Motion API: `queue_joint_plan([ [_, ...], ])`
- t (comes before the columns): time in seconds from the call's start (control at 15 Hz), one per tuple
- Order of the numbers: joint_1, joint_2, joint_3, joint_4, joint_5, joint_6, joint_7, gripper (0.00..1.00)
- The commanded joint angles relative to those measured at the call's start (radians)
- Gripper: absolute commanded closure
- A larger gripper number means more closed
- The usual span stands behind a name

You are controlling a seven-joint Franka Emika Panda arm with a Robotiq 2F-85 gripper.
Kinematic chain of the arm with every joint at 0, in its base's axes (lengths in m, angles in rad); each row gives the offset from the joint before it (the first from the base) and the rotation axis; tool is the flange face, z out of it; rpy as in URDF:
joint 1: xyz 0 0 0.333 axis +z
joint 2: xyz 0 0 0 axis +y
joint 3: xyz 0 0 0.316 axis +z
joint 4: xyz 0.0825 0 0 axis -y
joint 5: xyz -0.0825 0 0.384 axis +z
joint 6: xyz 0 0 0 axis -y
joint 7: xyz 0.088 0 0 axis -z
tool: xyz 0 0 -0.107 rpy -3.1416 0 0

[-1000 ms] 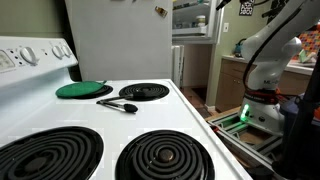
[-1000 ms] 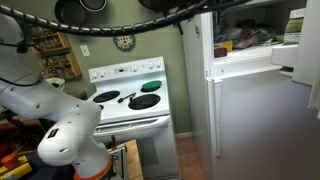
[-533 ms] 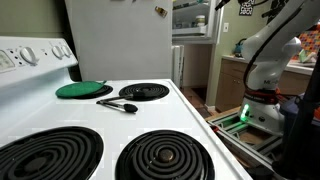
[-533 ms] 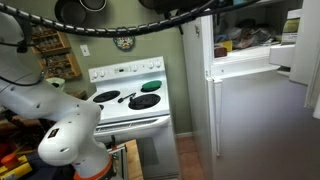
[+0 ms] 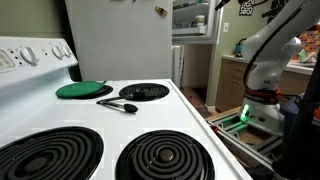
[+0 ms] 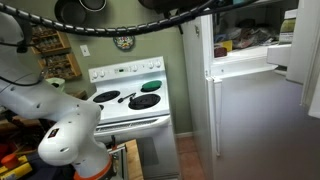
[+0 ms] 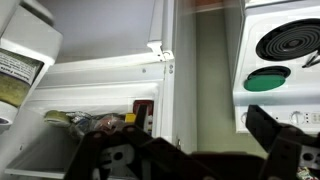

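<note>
Fingers (image 7: 290, 150) spread wide, empty, facing the fridge (image 7: 100, 75) beside the stove (image 7: 305, 80).

No text can be read anywhere. The white-and-yellow printed label on a container (image 7: 14, 76) at the wrist view's left edge is too blurred. The dial markings on the white stove control panel (image 5: 32, 55) are too small.

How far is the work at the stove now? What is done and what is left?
Done: nothing visible; the green disc and the black utensil beside it lie untouched on the stove top. In hand: nothing; the gripper is open and empty, away from the stove top. Left: probably the whole approach and grasp.
</note>
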Motion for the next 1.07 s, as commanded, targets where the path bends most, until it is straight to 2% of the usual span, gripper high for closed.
queue_joint_plan([
  [0.0,0.007,0.001,-0.006,0.004,-0.003,-0.001,0.002,0.0],
  [0.67,0.007,0.001,-0.006,0.004,-0.003,-0.001,0.002,0.0],
  [0.87,0.031,0.012,0.034,-0.009,0.053,0.007,0.06,0.0],
  [1.0,0.033,0.025,0.085,-0.024,0.075,0.063,0.12,0.0],
])
